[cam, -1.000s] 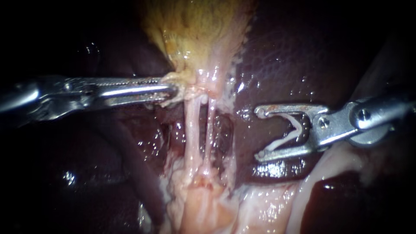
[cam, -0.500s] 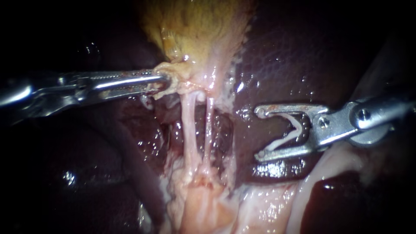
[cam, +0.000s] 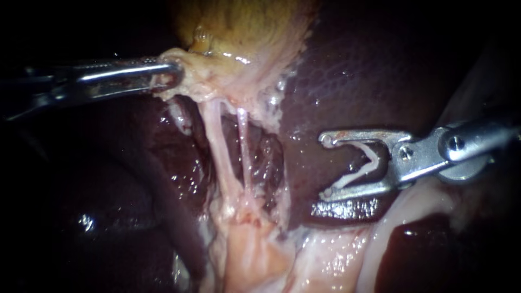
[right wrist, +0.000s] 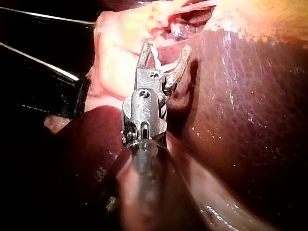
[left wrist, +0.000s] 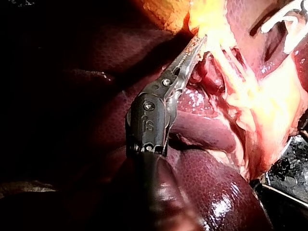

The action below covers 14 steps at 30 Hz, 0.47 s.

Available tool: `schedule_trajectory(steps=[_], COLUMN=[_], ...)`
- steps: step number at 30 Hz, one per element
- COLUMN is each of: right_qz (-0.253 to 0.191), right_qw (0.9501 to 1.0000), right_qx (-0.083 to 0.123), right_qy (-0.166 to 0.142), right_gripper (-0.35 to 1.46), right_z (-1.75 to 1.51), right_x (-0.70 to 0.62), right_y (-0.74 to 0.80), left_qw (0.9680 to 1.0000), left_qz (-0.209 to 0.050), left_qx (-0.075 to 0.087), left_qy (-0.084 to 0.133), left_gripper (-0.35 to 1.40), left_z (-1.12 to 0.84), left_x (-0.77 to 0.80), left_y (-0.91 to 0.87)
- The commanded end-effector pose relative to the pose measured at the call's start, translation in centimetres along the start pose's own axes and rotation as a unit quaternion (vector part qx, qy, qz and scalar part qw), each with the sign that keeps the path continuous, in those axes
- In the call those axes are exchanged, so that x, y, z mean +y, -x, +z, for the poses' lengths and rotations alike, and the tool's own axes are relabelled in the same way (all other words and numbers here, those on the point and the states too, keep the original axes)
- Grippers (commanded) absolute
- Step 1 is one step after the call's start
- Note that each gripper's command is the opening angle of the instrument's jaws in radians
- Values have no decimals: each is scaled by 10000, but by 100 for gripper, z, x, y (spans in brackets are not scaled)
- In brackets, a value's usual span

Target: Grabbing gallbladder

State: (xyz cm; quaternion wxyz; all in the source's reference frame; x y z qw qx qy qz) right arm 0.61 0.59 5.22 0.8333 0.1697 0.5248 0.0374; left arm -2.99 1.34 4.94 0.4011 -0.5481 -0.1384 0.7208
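Grasping the gallbladder [cam: 244, 27] at its pale lower rim with the left instrument [cam: 169, 73]: end effector clenched on a fold of that tissue, pressed onto it from both sides. Coming in almost level from the left of the endoscope view, shaft mostly in shadow.

Same hold from the left wrist view: left instrument [left wrist: 199, 44] biting the brightly lit edge of the gallbladder [left wrist: 211, 21] straight ahead of it, with the dark liver [left wrist: 216, 192] underneath.

Found high in the endoscope view, yellowish, lying against the dark red liver [cam: 353, 70]. Below the grasp, a pair of thin pale tubes [cam: 217, 146], side by side and pulled taut, running down to a pale fatty mass [cam: 255, 255].

Well apart on the other side, over the liver, the right instrument [cam: 325, 167]: end effector spread wide and carrying a white clip [cam: 364, 163] bent in a V, one leg against each half. Clear of the tubes and of the gallbladder.

From the right wrist view, right instrument [right wrist: 165, 50] with the clip [right wrist: 156, 57] seated in it, pointing at pale tissue [right wrist: 120, 53] just ahead, with the liver [right wrist: 250, 120] beside and below.
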Motion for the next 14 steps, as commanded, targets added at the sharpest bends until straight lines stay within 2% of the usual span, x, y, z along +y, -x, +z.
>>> schedule_trajectory(steps=[1,14], right_qz=[0,0], right_qw=[10000,10000], right_qx=[0,0], right_qy=[1,1], right_gripper=[50,50], right_z=[0,0], right_x=[0,0], right_y=[0,0], left_qw=[10000,10000], left_qz=[-7,-4], left_qx=[20,28], left_qy=[-12,-84], left_gripper=[-35,-35], left_z=[-2,1], left_x=[0,1], left_y=[-2,2])
